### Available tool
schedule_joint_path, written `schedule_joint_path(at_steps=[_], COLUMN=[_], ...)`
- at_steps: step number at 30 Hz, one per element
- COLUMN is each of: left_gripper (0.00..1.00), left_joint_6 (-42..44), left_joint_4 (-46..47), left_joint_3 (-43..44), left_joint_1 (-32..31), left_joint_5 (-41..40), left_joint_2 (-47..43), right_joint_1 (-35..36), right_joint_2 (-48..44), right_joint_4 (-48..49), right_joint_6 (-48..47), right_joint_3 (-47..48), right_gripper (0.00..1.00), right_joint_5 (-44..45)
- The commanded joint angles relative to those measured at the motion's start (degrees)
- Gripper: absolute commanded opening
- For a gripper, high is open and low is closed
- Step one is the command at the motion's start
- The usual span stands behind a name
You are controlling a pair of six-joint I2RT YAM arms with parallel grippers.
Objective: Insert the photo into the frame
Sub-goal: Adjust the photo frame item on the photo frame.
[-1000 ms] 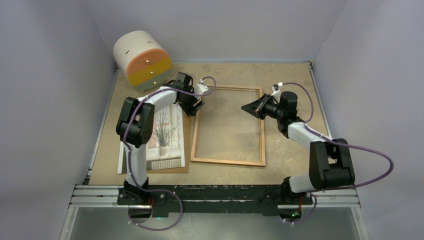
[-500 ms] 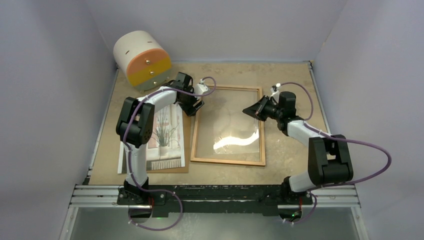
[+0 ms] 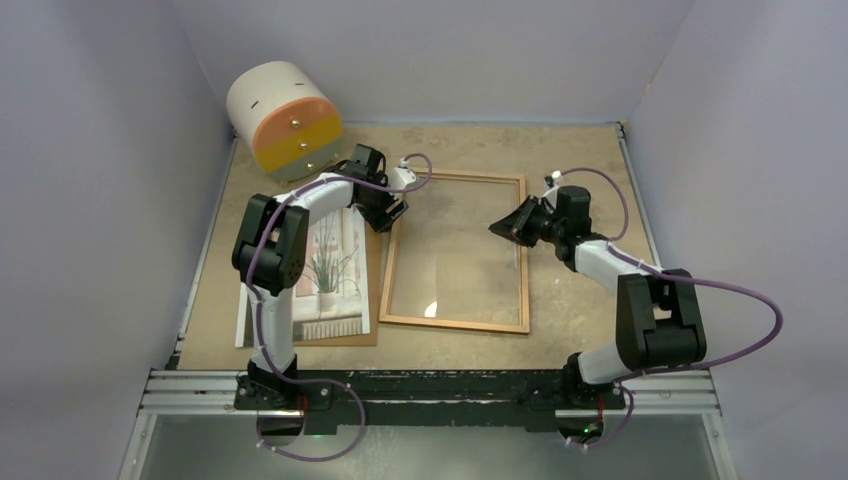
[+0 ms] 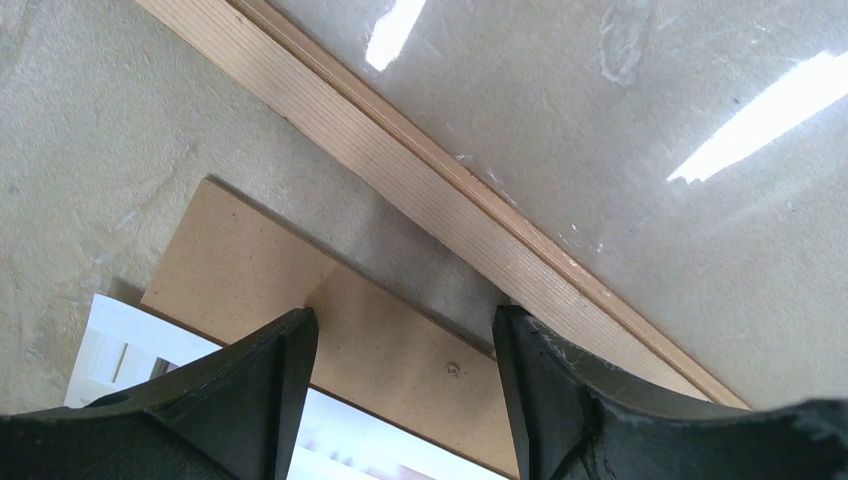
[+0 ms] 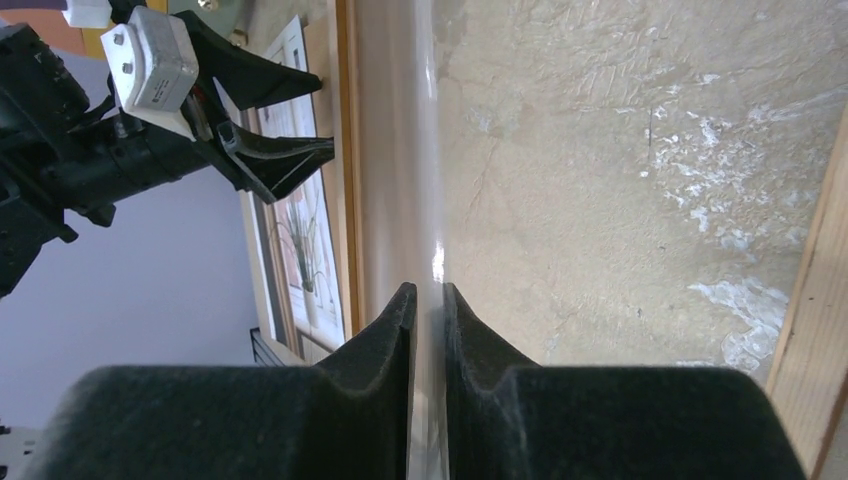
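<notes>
- A tan table (image 3: pixel 560 310) fills the top view, with both arms reaching in from its near edge.
- The frame (image 3: pixel 455 324) lies flat at the middle of the table. It is a thin orange-brown wooden rectangle, and its glass (image 3: pixel 455 250) catches a small glint near the near rail.
- A round white box (image 3: pixel 285 120) with an orange and yellow face sits at the far left corner, well apart from the frame.
- A plain brown board (image 4: pixel 240 260) lies flat just left of the frame, its right edge running beside the frame's left rail.
- The photo (image 3: pixel 325 270) lies face up on that board, outside the frame. It shows a spiky green plant by pale curtains, and the left arm crosses over part of it.
- The left gripper (image 4: pixel 402 318) hangs over the board's far right corner, just beside the frame's left rail. Its fingers are spread wide and hold nothing. The photo's right edge lies just to the left of them. Whether the fingers touch the board cannot be told.
- The right gripper (image 5: pixel 428 292) points left over the glass from the frame's right rail. Its fingers stand only a thin slit apart. The photo lies well apart from it, across the whole frame.
</notes>
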Motion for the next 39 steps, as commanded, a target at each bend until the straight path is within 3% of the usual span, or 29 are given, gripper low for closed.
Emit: schedule_joint_path(at_steps=[1, 24, 26, 30, 37, 39], left_gripper=[0.67, 0.67, 0.67, 0.67, 0.67, 0.67], left_joint_6=[-1.18, -1.02, -0.99, -0.81, -0.76, -0.76], left_joint_4=[-2.16, -2.27, -2.27, -2.32, -2.27, -2.28], left_joint_3=[-1.31, -1.13, -1.17, -1.3, -1.39, -1.39], left_joint_1=[-0.58, -0.67, -0.67, -0.67, -0.67, -0.67], left_joint_5=[3.41, 3.78, 3.65, 3.47, 3.51, 3.51], left_joint_2=[-0.28, 0.18, 0.26, 0.09, 0.09, 0.08], right_joint_1=[0.85, 0.94, 0.94, 1.7, 3.76, 4.28], right_joint_2=[-1.47, 2.33, 2.27, 2.56, 3.72, 4.19], right_joint_4=[-0.23, 8.95, 7.0, -0.87, -13.69, -16.51], right_joint_6=[-1.4, 0.61, -0.93, -6.47, -14.35, -15.95], right_joint_3=[0.67, -0.13, 0.38, 3.14, 9.09, 10.7], right_gripper=[0.15, 0.18, 0.24, 0.45, 0.98, 0.99], right_joint_5=[0.66, -2.23, -1.57, 0.97, 9.97, 12.19])
